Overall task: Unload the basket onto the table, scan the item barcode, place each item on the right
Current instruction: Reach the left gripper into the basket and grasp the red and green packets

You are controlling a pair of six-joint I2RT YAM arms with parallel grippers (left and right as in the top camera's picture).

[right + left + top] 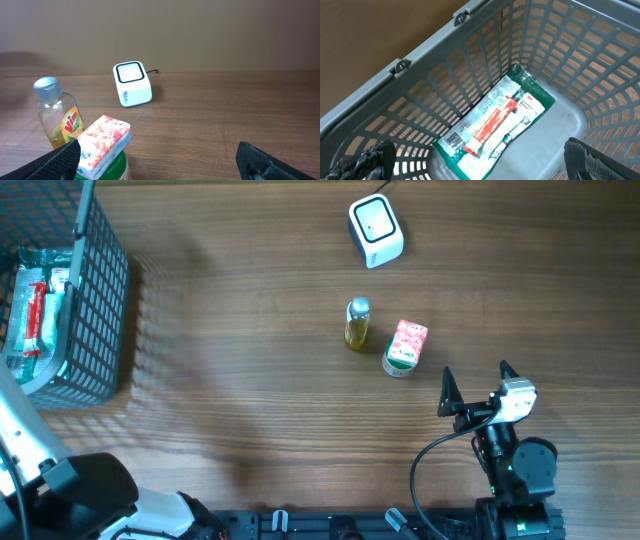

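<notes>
Hidden: I cannot make out a barcode on the bottle (357, 324) or the flowered pack (406, 346). The green tub (119, 165) under the pack is mostly covered and cut off by the frame edge.
Bottle: upright on the table (250, 400), just beside the pack at its 10 o'clock.
Right jaws: spread wide and empty. The pack lies near, at their 10 o'clock, outside the gap.
Scanner (375, 230): at the bottle's 12 o'clock, well apart.
Left jaws: spread wide over the basket (100, 300), touching nothing.
Packet (492, 125): flat on the basket floor, with a barcode at its 7 o'clock end.
</notes>
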